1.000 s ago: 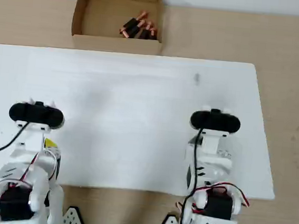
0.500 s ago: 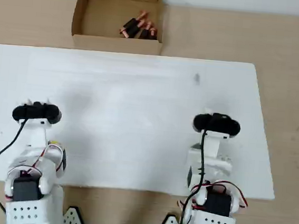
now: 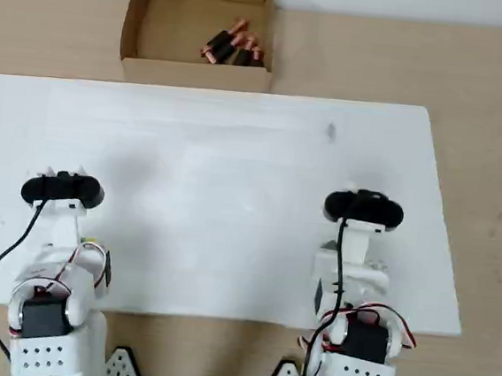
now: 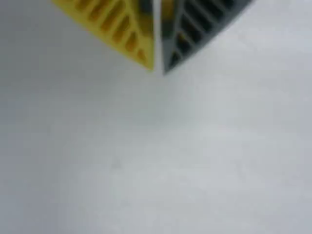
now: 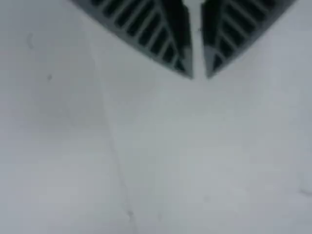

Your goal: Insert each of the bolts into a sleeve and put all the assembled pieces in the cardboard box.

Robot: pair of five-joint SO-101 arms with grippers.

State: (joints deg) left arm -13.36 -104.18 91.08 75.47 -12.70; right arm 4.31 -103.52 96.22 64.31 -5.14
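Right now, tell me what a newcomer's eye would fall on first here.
The copper-and-black assembled pieces stand out, heaped in the cardboard box beyond the far edge of the white sheet. Then the left arm and right arm at the sheet's near edge, left fingers and right fingers closed on nothing.

Two white plastic robot arms, seen from above. The left arm point(image 3: 53, 258) and the right arm point(image 3: 356, 271) each carry black servo motors, a black oval wrist camera point(image 3: 62, 191), a thin black cable point(image 3: 341, 254), red and white wires point(image 3: 397, 331) and a perforated white base point(image 3: 39, 354). The left gripper point(image 4: 157, 68) pairs a yellow ribbed finger point(image 4: 109, 22) with a dark grey ribbed finger point(image 4: 200, 22). The right gripper point(image 5: 197, 75) has two dark grey ribbed fingers point(image 5: 146, 19).
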